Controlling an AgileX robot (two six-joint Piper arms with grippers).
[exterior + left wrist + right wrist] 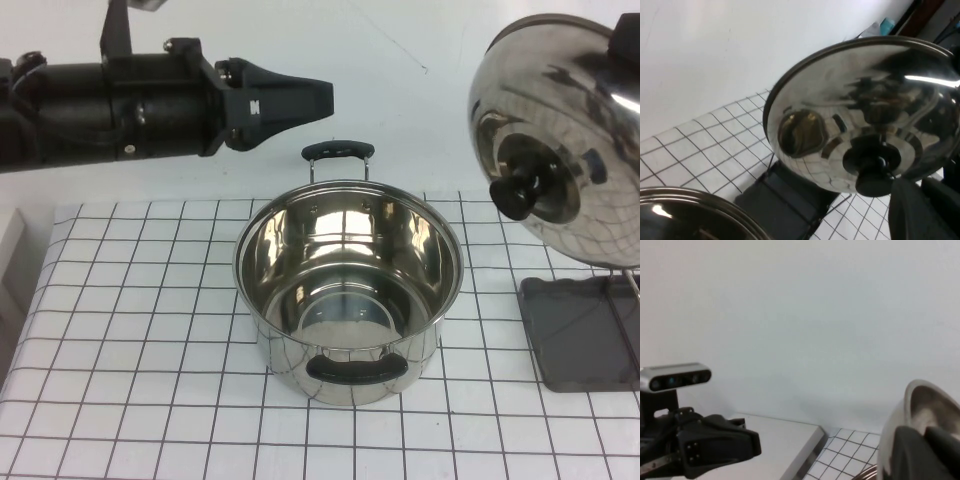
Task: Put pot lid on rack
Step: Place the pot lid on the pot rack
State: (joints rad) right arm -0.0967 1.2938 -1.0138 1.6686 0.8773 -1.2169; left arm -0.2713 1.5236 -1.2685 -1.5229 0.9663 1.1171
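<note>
there, domed mirror-steel pot lid (560, 150) upright over wavy-rimmed rack (580, 335).

The pot (348, 290) stands open-mouthed in the middle of the checked mat (120, 330), blocking the straight low path across it, while the squares to its left and in front lie bare. Above the far left, the left gripper (315, 97) hangs with its fingers together, and the air between its tip and the pot lid (560, 140) is free. At the right edge the lid, held on edge by the right gripper (628, 40), fills the space over the rack (580, 335), whose dark tray shows bare below it.
</note>
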